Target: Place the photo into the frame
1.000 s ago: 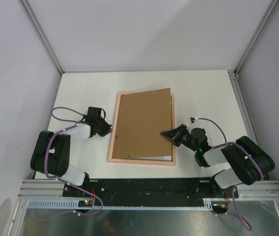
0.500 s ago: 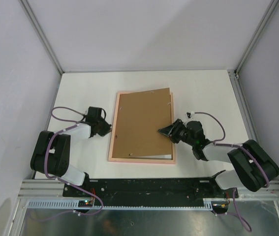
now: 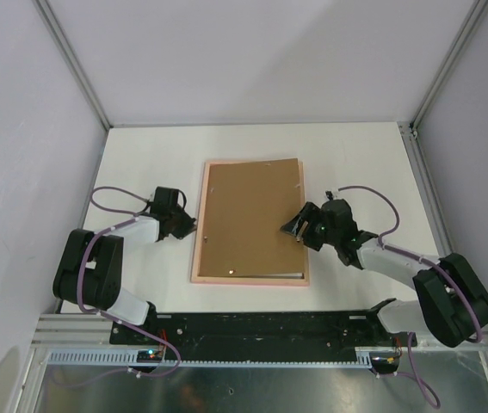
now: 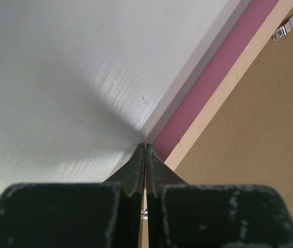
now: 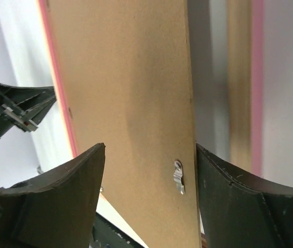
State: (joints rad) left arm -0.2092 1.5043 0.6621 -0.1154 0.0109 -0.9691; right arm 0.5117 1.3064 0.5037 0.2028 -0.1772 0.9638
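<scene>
The pale pink frame (image 3: 199, 249) lies flat mid-table. A brown backing board (image 3: 248, 215) sits slightly skewed in it. The photo is hidden. My left gripper (image 3: 194, 227) is shut and empty. Its tips (image 4: 145, 146) rest at the outer edge of the frame's left rail (image 4: 213, 88). My right gripper (image 3: 296, 227) hangs open over the board's right edge. In the right wrist view its fingers (image 5: 79, 175) straddle the board (image 5: 130, 103) near a small metal clip (image 5: 179, 177), and nothing is held. The left gripper (image 5: 32, 106) shows across the board there.
Another metal clip (image 4: 284, 28) sits on the board near the left rail. A pale strip (image 3: 265, 275) shows between the board's near edge and the bottom rail. Enclosure walls and metal posts (image 3: 411, 129) bound the white table.
My right gripper has opened, let go of the backing board and shifted slightly farther back. The board, skewed before with a corner over the rail, now lies straighter in the frame but still slightly skewed. The left arm stayed still.
</scene>
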